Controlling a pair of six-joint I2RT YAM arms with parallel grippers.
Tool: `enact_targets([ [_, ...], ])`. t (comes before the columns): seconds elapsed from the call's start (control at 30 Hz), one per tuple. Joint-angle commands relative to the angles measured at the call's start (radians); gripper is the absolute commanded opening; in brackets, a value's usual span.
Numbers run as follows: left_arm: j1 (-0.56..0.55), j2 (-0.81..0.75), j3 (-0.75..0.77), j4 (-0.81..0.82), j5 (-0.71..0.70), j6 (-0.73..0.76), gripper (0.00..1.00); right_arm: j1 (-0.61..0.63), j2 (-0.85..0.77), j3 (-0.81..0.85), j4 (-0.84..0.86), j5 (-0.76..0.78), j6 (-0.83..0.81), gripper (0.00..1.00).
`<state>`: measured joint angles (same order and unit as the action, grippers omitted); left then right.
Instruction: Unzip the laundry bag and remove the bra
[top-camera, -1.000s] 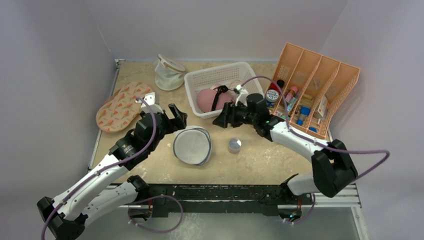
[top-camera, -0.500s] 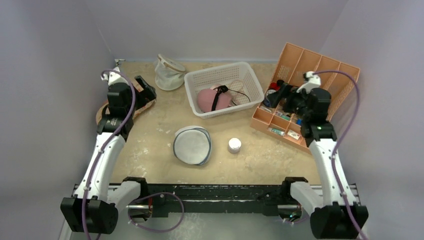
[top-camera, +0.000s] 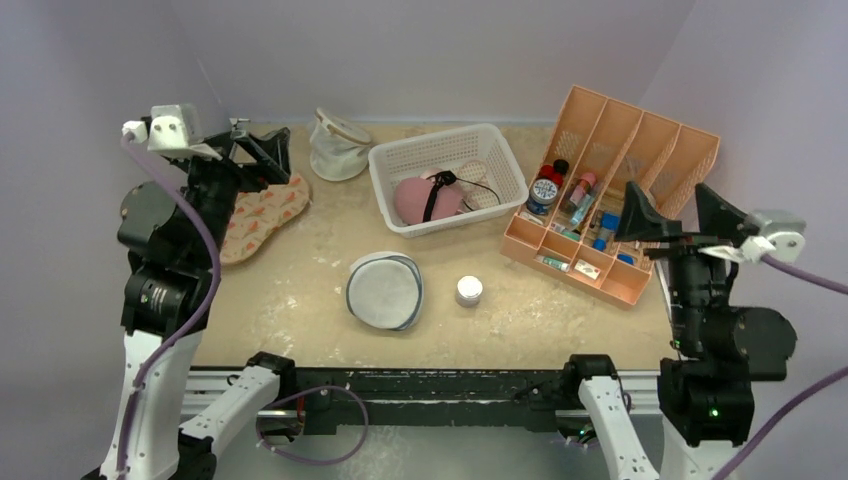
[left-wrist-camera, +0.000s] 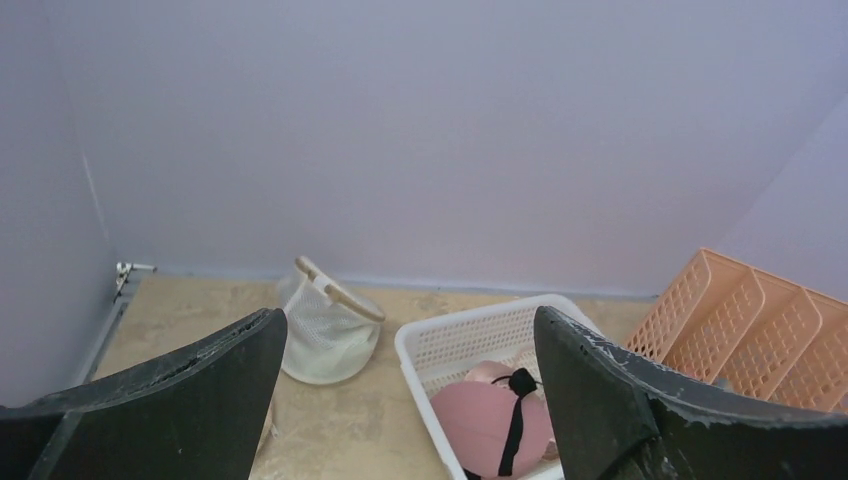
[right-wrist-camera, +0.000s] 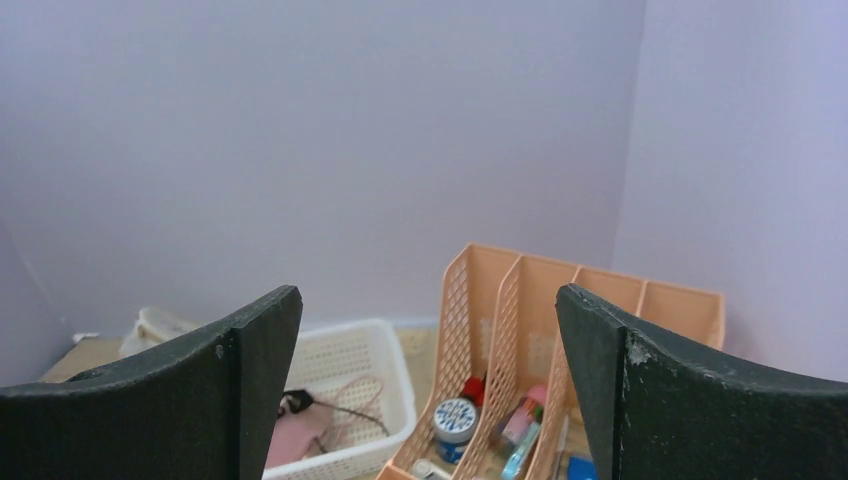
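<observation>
The laundry bag (top-camera: 385, 290), a round white mesh drum with a grey-blue rim, lies in the middle of the table with nothing touching it. The pink bra (top-camera: 425, 198) with black straps rests in the white basket (top-camera: 500, 150), and shows in the left wrist view (left-wrist-camera: 490, 420) and the right wrist view (right-wrist-camera: 300, 440). My left gripper (top-camera: 258, 152) is raised at the far left, open and empty (left-wrist-camera: 410, 330). High at the right edge, my right gripper (top-camera: 678, 215) is also open and empty (right-wrist-camera: 428, 300). Neither wrist view shows the laundry bag.
A flat oval pad with an orange pattern (top-camera: 262, 212) lies under the left arm. A white mesh pouch with a tan rim (top-camera: 338, 145) stands at the back. A small round jar (top-camera: 468, 290) sits right of the bag. An orange divider rack (top-camera: 620, 180) holds bottles.
Both arms have drawn back from the middle of the table and risen to the sides. The right gripper has opened wider. The bag and the bra have not moved.
</observation>
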<state>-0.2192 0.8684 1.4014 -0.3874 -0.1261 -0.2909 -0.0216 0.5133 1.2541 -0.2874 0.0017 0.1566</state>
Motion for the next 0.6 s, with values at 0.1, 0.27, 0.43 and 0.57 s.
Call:
enact_targets([
  [0.1,-0.046,-0.049,0.027,-0.037,-0.090,0.095,0.93,0.060,-0.034,0.002,-0.008,0.138,-0.127,1.00],
  [0.27,-0.046,-0.060,0.029,-0.052,-0.086,0.068,0.93,0.060,-0.011,0.017,-0.006,0.160,-0.103,1.00],
  [0.43,-0.045,-0.058,0.029,-0.054,-0.085,0.057,0.93,0.064,0.011,0.021,-0.001,0.137,-0.087,1.00],
  [0.57,-0.046,-0.060,0.032,-0.058,-0.097,0.059,0.93,0.075,0.017,0.026,-0.004,0.143,-0.089,1.00],
])
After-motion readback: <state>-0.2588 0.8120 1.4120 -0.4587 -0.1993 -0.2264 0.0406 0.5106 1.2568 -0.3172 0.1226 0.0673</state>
